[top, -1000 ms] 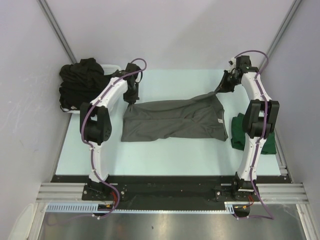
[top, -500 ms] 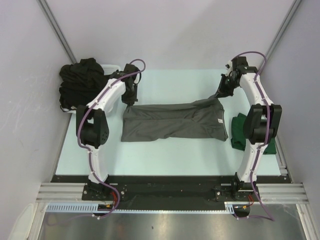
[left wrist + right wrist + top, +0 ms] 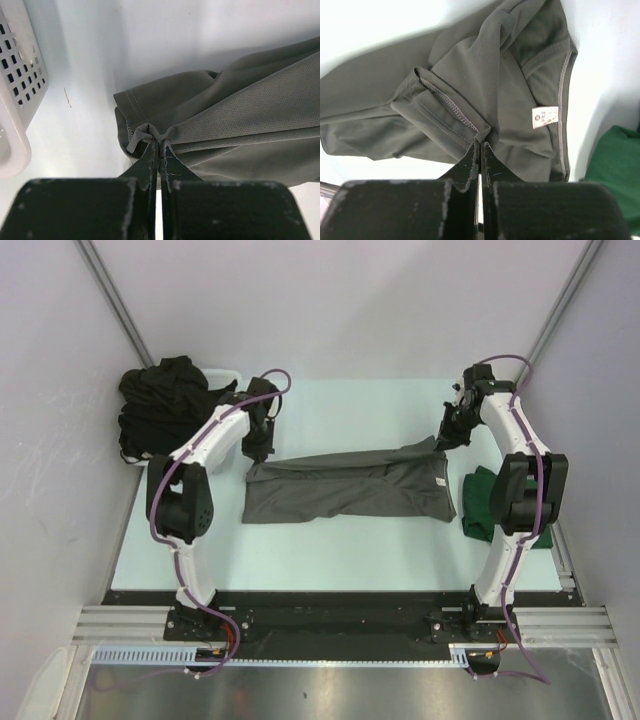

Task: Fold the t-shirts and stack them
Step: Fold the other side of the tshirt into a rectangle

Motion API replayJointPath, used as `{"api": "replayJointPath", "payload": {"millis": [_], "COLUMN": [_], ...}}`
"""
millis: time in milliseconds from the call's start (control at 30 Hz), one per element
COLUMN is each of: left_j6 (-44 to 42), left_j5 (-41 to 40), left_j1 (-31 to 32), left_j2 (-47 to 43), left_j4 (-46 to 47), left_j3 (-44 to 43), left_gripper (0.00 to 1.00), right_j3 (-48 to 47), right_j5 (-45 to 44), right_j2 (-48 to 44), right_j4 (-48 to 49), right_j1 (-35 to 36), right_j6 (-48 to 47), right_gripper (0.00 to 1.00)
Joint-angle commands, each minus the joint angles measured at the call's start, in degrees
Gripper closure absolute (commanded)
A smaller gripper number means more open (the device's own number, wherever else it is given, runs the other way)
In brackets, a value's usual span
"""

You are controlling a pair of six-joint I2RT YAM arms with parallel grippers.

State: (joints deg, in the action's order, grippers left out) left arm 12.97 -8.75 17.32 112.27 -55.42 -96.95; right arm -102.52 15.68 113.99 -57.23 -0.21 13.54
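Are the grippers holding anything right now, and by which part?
Both hold the grey t-shirt: left gripper pinches a hemmed corner, right gripper a stitched fold near the neck label.

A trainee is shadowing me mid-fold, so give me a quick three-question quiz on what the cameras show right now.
1. Multiple choice: the left tool is shut on A) the basket rim, B) an edge of the grey t-shirt, C) nothing.
2. True or false: the right tool is also shut on the grey t-shirt.
3. Fill in: the green t-shirt lies on the table on the robot's ___ side.
Key: 1 B; 2 true; 3 right.
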Motion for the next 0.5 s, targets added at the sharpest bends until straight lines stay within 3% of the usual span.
{"api": "replayJointPath", "payload": {"millis": [0,467], "left_j6": [-0.84,-0.93], "left_j5": [0.49,0.93], "left_j1": [0.52,1.57], "left_j2": [-4.34,-6.97], "left_j4": [0.66,1.19], "left_j3": [0.09,4.22], "left_gripper": [1.00,1.00], "right_j3": [1.71,7.51], "right_j5": [-0.65,-1.44], "right_j2": [-3.95,-7.21], "right_j4": [-2.35,-4.20], "right_j1": [0.03,0.03], "right_j6": [0.61,0.52], "right_gripper": [1.00,1.00]}}
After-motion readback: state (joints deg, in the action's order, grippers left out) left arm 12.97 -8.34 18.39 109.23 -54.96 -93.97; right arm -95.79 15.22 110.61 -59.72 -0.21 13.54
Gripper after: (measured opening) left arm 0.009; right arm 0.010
